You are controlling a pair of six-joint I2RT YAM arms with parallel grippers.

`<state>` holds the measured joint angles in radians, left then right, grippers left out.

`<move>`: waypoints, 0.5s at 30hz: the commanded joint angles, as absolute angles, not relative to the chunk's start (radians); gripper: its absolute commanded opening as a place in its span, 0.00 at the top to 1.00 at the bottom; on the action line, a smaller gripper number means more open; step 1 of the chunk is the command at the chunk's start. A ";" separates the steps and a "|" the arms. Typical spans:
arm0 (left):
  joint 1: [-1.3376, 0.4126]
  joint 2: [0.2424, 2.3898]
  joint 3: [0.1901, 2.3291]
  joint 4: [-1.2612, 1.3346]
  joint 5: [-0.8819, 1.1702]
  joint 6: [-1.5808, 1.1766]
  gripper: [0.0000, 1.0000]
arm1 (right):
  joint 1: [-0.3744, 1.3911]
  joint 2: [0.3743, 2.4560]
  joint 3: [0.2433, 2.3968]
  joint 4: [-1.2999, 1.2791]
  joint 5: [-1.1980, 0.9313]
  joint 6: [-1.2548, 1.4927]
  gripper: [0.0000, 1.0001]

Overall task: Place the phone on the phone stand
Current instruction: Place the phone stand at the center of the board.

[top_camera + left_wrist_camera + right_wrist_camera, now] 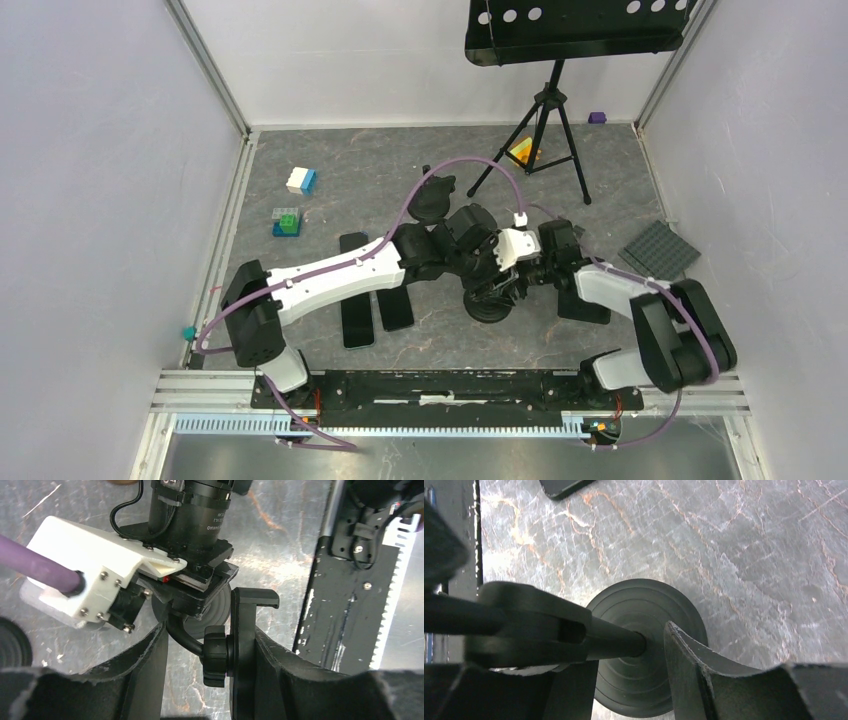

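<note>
The black phone stand [490, 300] stands on its round base mid-table. My left gripper [478, 262] and right gripper [525, 275] both meet at it. In the left wrist view my left gripper [211, 630] is open. It straddles the stand's cradle plate [243, 645] and knob [216, 655]; the plate lies against the right finger, with a gap at the left one. In the right wrist view my right gripper [624, 650] is open around the stem [616, 640] above the base [649, 680]. Black phones [357, 290] [396, 308] lie flat left of the stand. Neither gripper holds a phone.
Another phone [583, 305] lies under the right forearm. A second black stand [432, 200] is behind the arms. A tripod [540, 140], toy bricks [300, 180] [287, 222] and a grey baseplate [658, 250] sit farther back. A phone corner [564, 486] shows in the right wrist view.
</note>
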<state>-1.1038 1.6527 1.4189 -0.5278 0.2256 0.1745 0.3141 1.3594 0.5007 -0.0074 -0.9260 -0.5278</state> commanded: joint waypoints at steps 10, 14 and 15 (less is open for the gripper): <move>-1.023 1.671 1.389 -0.666 0.202 0.202 0.36 | 0.353 1.576 0.752 0.051 -0.890 -0.534 0.38; -1.008 1.662 1.405 -0.673 0.216 0.226 0.20 | 0.353 1.541 0.769 -0.033 -0.872 -0.580 0.30; -1.009 1.653 1.406 -0.673 0.216 0.232 0.16 | 0.353 1.529 0.771 -0.051 -0.865 -0.591 0.28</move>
